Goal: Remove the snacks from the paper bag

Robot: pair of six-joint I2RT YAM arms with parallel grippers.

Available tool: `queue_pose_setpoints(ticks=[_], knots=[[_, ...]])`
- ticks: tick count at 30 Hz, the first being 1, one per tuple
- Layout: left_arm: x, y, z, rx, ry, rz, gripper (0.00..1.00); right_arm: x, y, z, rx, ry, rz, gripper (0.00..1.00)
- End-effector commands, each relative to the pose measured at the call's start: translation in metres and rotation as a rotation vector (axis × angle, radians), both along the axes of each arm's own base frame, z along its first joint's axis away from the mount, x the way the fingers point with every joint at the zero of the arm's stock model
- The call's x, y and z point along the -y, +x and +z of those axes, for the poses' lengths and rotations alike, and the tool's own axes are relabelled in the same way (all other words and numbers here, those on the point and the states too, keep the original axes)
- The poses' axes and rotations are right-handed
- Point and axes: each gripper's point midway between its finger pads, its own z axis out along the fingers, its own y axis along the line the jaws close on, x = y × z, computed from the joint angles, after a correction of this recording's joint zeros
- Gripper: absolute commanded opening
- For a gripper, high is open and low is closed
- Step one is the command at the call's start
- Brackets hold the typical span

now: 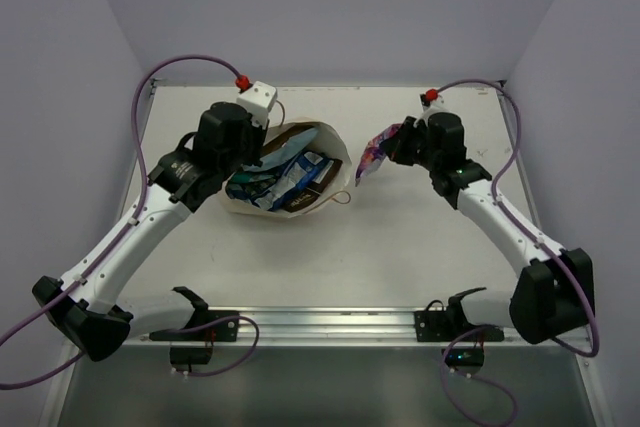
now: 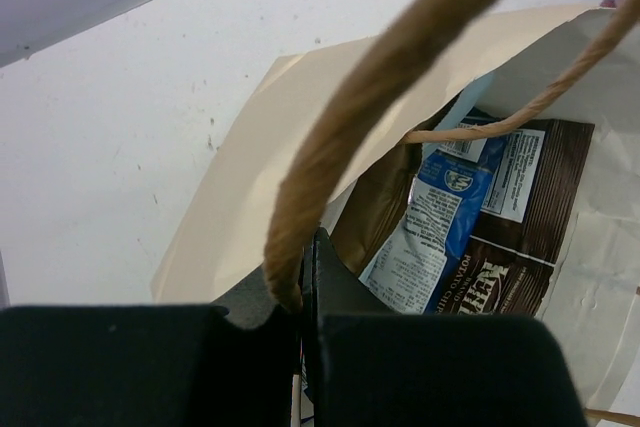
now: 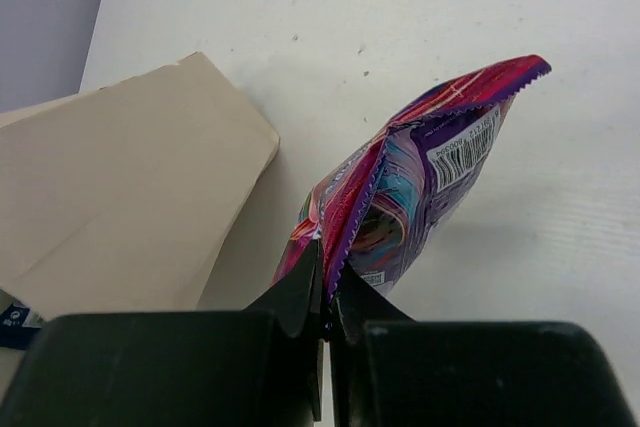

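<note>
I see L gripper (image 2: 305,299) pinching string handle (image 2: 400,57) of paper bag (image 2: 250,157); R gripper (image 3: 327,299) closed tight on edge of magenta packet (image 3: 420,162).

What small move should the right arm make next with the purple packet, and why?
Probably lower the purple packet to the bare table and open the right end effector: the packet hangs pinched, already outside the paper bag, whose handle the left end effector holds.

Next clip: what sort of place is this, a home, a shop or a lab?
Most likely a robot lab test cell: a white table boxed in by plain pale walls, with the left arm and right arm, both cabled, mounted along a metal rail at its near edge.
</note>
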Motion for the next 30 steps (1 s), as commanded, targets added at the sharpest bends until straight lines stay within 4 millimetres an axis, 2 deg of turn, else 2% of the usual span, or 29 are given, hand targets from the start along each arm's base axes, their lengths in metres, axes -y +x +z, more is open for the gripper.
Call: queue_pose_setpoints(ticks=[1,2,4,5,6,7,8,9,10,11,12,13,14,15,16,17,18,20,21,23,24,25,26,27,28,30], knots=[[-0.011,-0.003,0.011,0.028,0.044,0.012,0.00,-0.028,0.031,0.068,0.277,0.099,0.133,0.00],[-0.009,-0.004,0.009,0.025,0.046,-0.003,0.00,-0.031,0.039,0.047,0.232,0.090,0.137,0.00],[-0.005,-0.004,0.006,0.017,0.042,-0.025,0.00,-0.028,0.045,0.021,0.172,0.081,0.127,0.00],[-0.001,-0.005,0.002,0.008,0.036,-0.044,0.00,-0.026,0.044,-0.007,0.102,0.083,0.113,0.00],[0.000,-0.006,0.001,0.006,0.032,-0.052,0.00,-0.024,0.042,-0.020,0.070,0.084,0.108,0.00],[0.001,-0.007,0.001,0.013,0.053,-0.076,0.00,-0.017,0.040,-0.032,0.040,0.080,0.092,0.08],[0.003,-0.008,-0.003,0.007,0.062,-0.097,0.00,-0.010,0.029,-0.055,-0.024,0.069,0.072,0.11],[0.004,-0.009,-0.002,0.009,0.064,-0.109,0.00,-0.004,0.025,-0.064,-0.056,0.060,0.049,0.14],[0.004,-0.010,-0.002,0.010,0.069,-0.119,0.00,0.009,0.023,-0.075,-0.086,0.031,-0.012,0.24],[0.004,-0.011,-0.004,0.009,0.078,-0.133,0.00,0.019,0.011,-0.091,-0.156,-0.013,-0.043,0.30],[0.004,-0.011,-0.003,0.015,0.084,-0.139,0.00,0.026,0.006,-0.088,-0.156,-0.033,-0.067,0.35],[0.003,-0.012,-0.003,0.017,0.100,-0.147,0.00,0.037,0.003,-0.090,-0.170,-0.074,-0.112,0.46],[0.002,-0.011,-0.002,0.022,0.107,-0.143,0.00,0.044,-0.006,-0.092,-0.198,-0.114,-0.121,0.52],[0.000,-0.010,-0.001,0.025,0.117,-0.140,0.00,0.047,-0.011,-0.076,-0.161,-0.119,-0.123,0.58],[-0.002,-0.008,0.000,0.030,0.126,-0.132,0.00,0.048,-0.015,-0.067,-0.145,-0.126,-0.121,0.70],[-0.004,-0.007,0.003,0.041,0.137,-0.127,0.00,0.048,-0.020,-0.055,-0.124,-0.155,-0.088,0.75],[-0.004,-0.007,0.004,0.045,0.143,-0.123,0.00,0.041,-0.025,-0.042,-0.092,-0.173,-0.056,0.78],[-0.007,-0.004,0.005,0.051,0.163,-0.114,0.00,0.037,-0.033,0.000,0.003,-0.223,-0.030,0.84],[-0.008,-0.003,0.007,0.054,0.168,-0.108,0.00,0.023,-0.040,0.014,0.040,-0.241,0.012,0.86],[-0.014,0.000,0.007,0.055,0.187,-0.076,0.00,0.007,-0.050,0.056,0.137,-0.248,0.064,0.86],[-0.014,0.000,0.007,0.052,0.191,-0.072,0.00,-0.012,-0.060,0.067,0.167,-0.233,0.122,0.86],[-0.016,0.001,0.007,0.051,0.192,-0.058,0.00,-0.021,-0.067,0.088,0.198,-0.184,0.134,0.86],[-0.015,0.001,0.008,0.050,0.186,-0.053,0.00,-0.028,-0.072,0.097,0.211,-0.156,0.149,0.87],[-0.015,0.000,0.009,0.053,0.179,-0.052,0.00,-0.045,-0.082,0.104,0.226,-0.128,0.193,0.87],[-0.015,-0.001,0.009,0.052,0.169,-0.043,0.00,-0.054,-0.085,0.119,0.261,-0.099,0.199,0.87],[-0.013,0.000,0.011,0.059,0.153,-0.036,0.00,-0.081,-0.096,0.123,0.262,-0.072,0.220,0.87]])
